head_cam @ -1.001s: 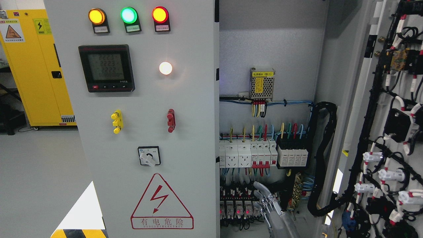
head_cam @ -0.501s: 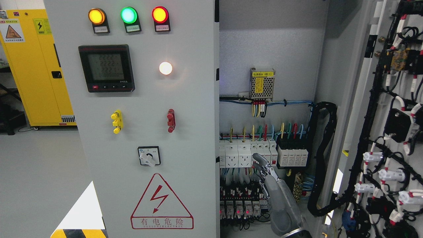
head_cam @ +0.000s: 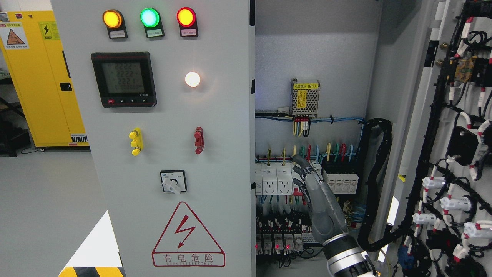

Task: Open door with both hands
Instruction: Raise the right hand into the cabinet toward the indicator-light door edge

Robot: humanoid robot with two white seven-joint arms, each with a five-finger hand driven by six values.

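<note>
The grey left door (head_cam: 215, 115) of the electrical cabinet stands closed, carrying lamps, a meter and a warning triangle. The right door (head_cam: 426, 127) is swung wide open at the picture's right, and its wired inner side faces me. My right hand (head_cam: 302, 171) comes up from the bottom edge right of the middle into the open cabinet. Its fingers are stretched out, relaxed, and hold nothing. The fingertips lie in front of the row of white breakers (head_cam: 275, 181), a little right of the left door's edge (head_cam: 252, 161). No left arm shows.
Inside the cabinet are a small power supply (head_cam: 305, 98), coloured wires, relays (head_cam: 276, 240) and a black cable conduit (head_cam: 374, 184). A yellow safety cabinet (head_cam: 38, 77) stands at the far left on the grey floor.
My right hand has risen from the bottom of the cabinet opening to the height of the breaker row, and more of the forearm shows. Both doors have stayed put.
</note>
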